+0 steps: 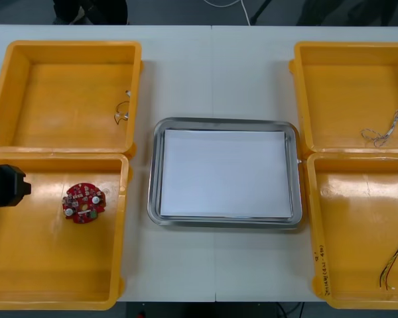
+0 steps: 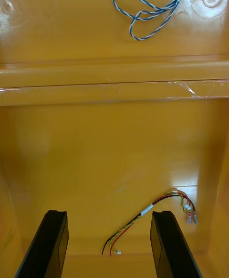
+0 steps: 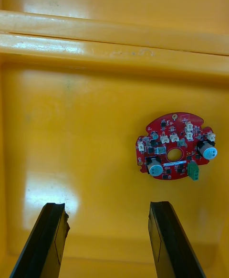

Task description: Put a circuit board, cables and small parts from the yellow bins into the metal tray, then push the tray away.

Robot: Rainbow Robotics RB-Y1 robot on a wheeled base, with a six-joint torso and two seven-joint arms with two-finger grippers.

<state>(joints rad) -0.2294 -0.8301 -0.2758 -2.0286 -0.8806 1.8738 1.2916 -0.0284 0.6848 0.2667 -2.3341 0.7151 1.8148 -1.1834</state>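
Loading is judged not yet begun: the tray, white inside, lies bare at the middle of the table, with nothing set in it. The circuit board is taken as the first pick. It lies flat on the floor of the near left bin, well apart from the tray.

The left gripper is held above that bin with its fingers spread wide and nothing between them. The board is seen ahead of the fingers and off toward one of them, not centred in the gap. A short move to line up over the board is called for, then a descent and a closing on its edge.

The right gripper is held over the near right bin, fingers likewise apart and empty. A red and yellow cable lies loose on the floor there, partly between the fingers. A blue and white cable lies in the far right bin, and small metal parts in the far left bin.
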